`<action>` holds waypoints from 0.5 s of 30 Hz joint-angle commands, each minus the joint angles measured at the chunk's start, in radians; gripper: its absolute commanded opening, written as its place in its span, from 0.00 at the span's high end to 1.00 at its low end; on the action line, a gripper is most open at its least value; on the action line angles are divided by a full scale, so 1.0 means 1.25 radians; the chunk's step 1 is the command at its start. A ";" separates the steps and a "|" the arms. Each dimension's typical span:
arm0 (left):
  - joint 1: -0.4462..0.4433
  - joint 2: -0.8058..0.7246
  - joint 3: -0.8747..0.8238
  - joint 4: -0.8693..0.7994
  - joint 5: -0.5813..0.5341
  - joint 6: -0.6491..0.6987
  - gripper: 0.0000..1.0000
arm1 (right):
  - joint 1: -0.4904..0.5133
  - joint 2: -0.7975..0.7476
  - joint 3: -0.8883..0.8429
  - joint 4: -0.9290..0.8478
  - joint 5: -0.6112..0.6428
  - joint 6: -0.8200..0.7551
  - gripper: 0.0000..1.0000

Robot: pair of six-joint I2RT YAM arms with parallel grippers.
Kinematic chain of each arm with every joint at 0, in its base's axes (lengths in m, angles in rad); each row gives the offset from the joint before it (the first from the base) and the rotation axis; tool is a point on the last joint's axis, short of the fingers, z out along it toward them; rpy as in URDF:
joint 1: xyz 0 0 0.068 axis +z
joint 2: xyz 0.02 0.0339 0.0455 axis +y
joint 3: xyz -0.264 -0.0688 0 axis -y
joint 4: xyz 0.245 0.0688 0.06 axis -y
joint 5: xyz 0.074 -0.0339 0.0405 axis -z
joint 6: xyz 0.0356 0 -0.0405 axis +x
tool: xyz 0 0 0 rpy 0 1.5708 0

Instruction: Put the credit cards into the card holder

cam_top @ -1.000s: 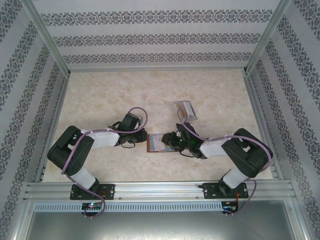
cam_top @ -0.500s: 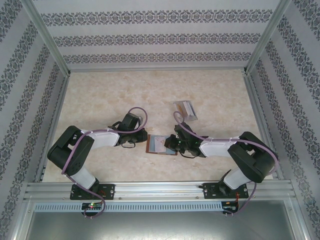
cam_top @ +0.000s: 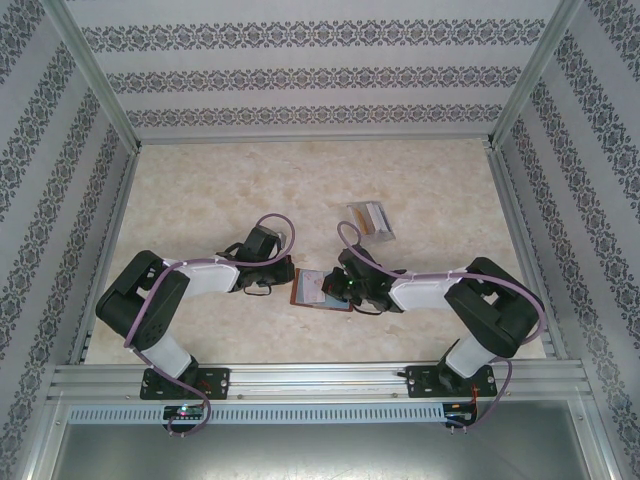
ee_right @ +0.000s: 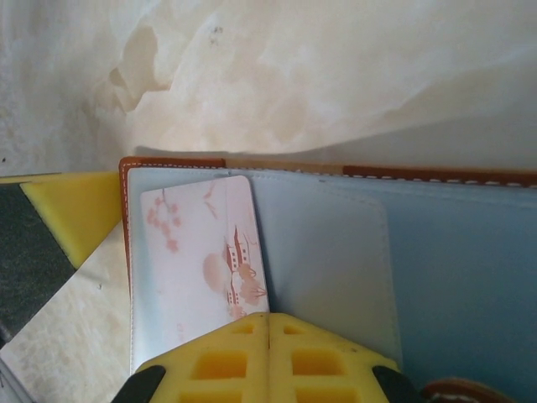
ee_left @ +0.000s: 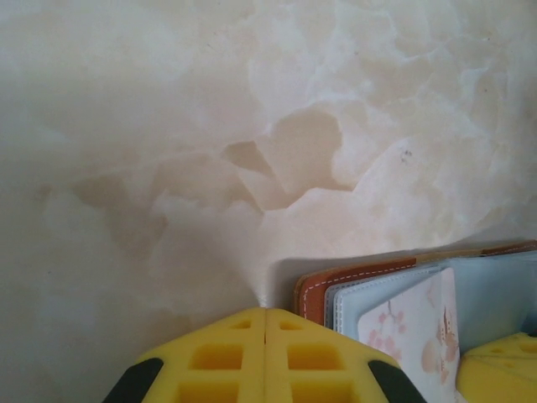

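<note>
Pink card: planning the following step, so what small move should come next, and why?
Probably ease the shut right pincer forward to slide the pink card deeper into the wallet: the card's near end sits at its tips, most of it shows, and the shut left pincer rests by the wallet's edge.

Robot test cell of a laboratory type. A marble-patterned worktop (cam_top: 220,190) is boxed in by panels (cam_top: 40,150) papered with striped floral wallpaper (cam_top: 310,75) and joined by aluminium profiles (cam_top: 95,85). The left arm (cam_top: 150,305) and right arm (cam_top: 490,305), with exposed cables (cam_top: 275,225), are bolted to a slotted rail (cam_top: 320,380).
</note>
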 commanded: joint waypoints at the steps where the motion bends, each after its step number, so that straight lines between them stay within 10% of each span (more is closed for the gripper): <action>1: 0.000 0.021 -0.013 0.004 0.024 -0.018 0.97 | 0.009 0.004 0.002 -0.038 0.090 0.042 1.00; 15: -0.002 -0.011 -0.034 0.028 0.035 -0.033 0.98 | 0.072 0.013 0.044 -0.055 0.165 0.153 1.00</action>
